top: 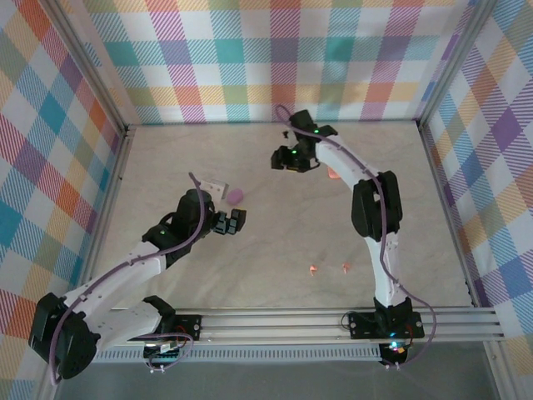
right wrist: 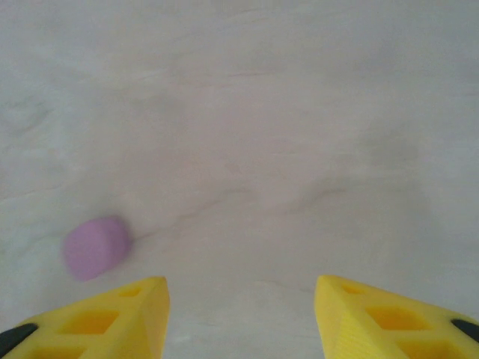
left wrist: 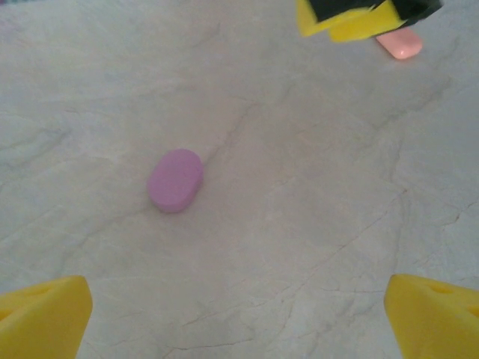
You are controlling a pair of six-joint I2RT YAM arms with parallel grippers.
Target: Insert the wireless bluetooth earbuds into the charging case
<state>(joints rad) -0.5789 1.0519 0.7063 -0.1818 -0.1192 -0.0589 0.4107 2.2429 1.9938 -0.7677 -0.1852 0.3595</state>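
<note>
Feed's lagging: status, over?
Left gripper open, empty. Right gripper open, empty. Lilac case untouched; two salmon earbuds loose on table. Nothing in the way.

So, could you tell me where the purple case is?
Top view: the purple case lies left of centre on the table, just beyond the left tool, untouched.

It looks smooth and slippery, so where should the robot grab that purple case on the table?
Across its narrow waist, on the two long sides, coming straight down from above. The purple case lies flat on the table, a low rounded oval, so its ends would likely slip. The open left tool is not yet lined up for that.
</note>
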